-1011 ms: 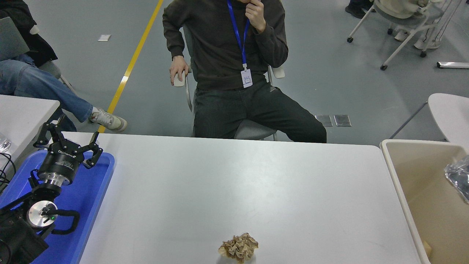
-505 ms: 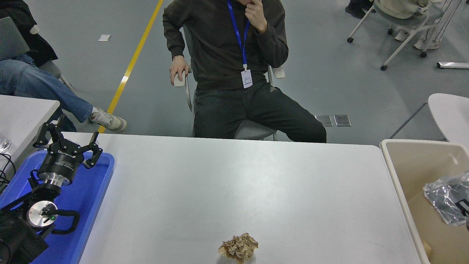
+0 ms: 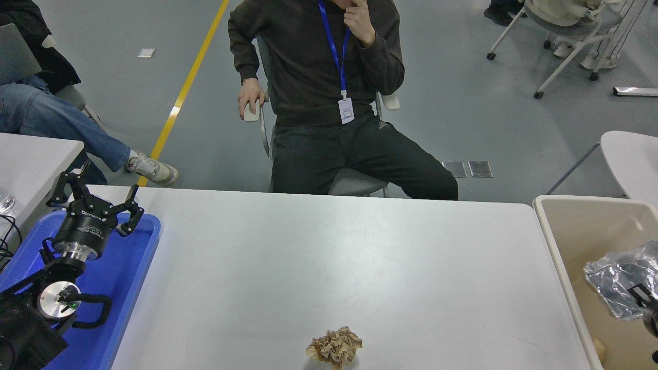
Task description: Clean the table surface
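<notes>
Crumpled brown paper (image 3: 335, 347) is left lying on the table surface (image 3: 329, 257), near its front edge and slightly right of centre; no other litter can be seen on the wide white top, which fills the middle of the view from the blue tray (image 3: 128, 288) at the left to the beige bin (image 3: 576, 241) at the right. A silvery crinkled plastic wrapper (image 3: 614, 277) is held over the bin's inside, at the right edge of the picture, where part of the right gripper (image 3: 646, 303) is seen against it. The jaws appear to be clenched on the wrapper, though most of the gripper is cut off by the frame. A small yellowish scrap (image 3: 598, 348) is seen low in the bin's near corner. The left gripper (image 3: 95, 200) is parked above the blue tray at the near left, its jaws spread and nothing grasped.

Judged from this, the task is well along: one piece is being disposed of, and the brown paper wad is what seems to be left to collect. A person (image 3: 329, 97) is seated at the far side, hands clear of the table.
</notes>
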Available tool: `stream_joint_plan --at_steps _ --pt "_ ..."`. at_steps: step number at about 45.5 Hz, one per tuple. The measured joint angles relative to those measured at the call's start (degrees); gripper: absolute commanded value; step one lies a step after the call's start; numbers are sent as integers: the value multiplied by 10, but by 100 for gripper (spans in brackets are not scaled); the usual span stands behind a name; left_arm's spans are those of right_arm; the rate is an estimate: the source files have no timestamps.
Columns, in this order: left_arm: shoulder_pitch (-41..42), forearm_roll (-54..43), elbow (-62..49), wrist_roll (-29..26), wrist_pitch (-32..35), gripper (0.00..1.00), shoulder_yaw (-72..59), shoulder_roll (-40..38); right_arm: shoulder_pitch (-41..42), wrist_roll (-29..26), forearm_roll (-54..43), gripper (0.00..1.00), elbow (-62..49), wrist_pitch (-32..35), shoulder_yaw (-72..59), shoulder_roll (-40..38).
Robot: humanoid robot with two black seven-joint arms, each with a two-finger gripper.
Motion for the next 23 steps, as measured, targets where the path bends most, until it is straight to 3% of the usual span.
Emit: stream_joint_plan --at_steps 3,9,19,23 --pt "0 0 0 0 0 100 0 0 0 0 0 9 0 0 1 0" --pt "0 0 0 0 0 100 0 0 0 0 0 35 0 -5 4 0" --pt "0 0 0 0 0 100 0 0 -1 0 0 51 1 -19 7 0" --pt "0 0 0 0 0 100 0 0 -2 0 0 64 1 -22 8 0"
